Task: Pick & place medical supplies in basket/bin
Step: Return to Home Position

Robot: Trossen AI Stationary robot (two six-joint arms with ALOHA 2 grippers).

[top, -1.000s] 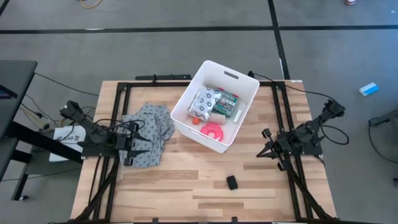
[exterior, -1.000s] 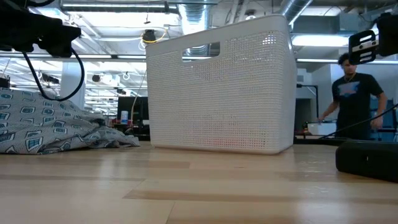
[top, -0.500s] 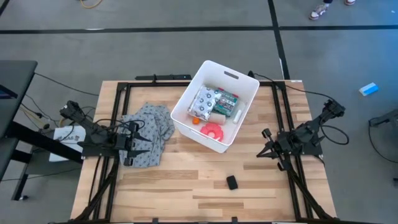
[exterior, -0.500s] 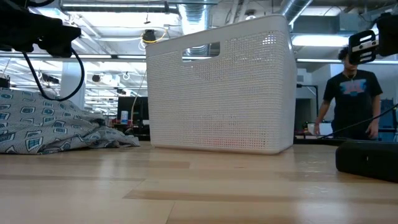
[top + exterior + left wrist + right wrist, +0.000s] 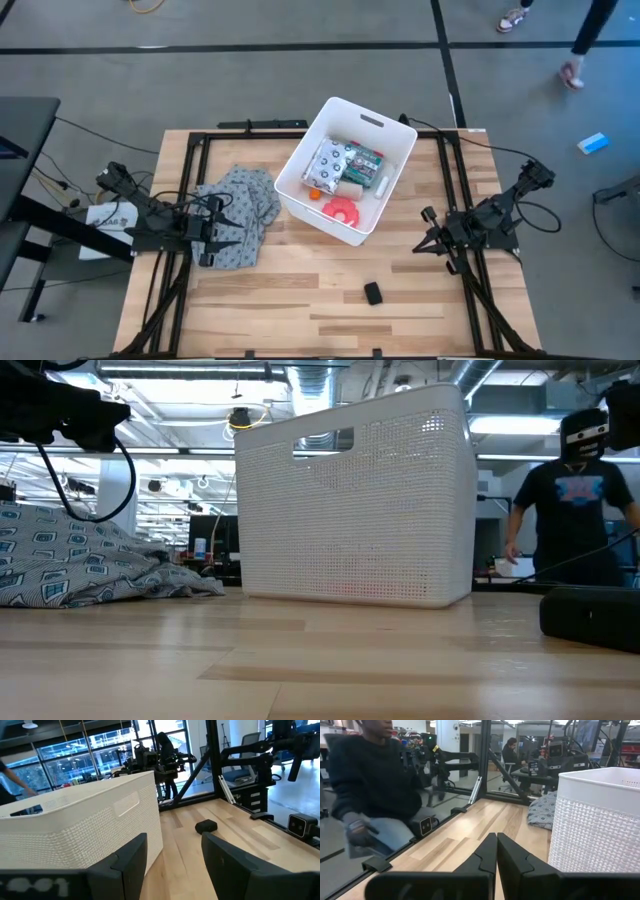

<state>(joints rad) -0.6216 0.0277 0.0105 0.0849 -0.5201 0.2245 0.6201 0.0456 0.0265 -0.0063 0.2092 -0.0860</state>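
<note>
at the middle of the table [image 5: 290,300] sits the white bin [image 5: 318,222], and inside it lie the clear spotted packet [image 5: 330,163], the green-red printed box [image 5: 366,160] and the pink round disc [image 5: 342,209]. outside it i see only the grey cloth [image 5: 245,200] and a small black block [image 5: 373,293], so the loading looks done. the left gripper [image 5: 234,231] hangs over the cloth's edge, fingers spread and empty. the right gripper [image 5: 424,234] hangs near the right edge, fingers pressed together on nothing. only parking the arms seems left.
</note>
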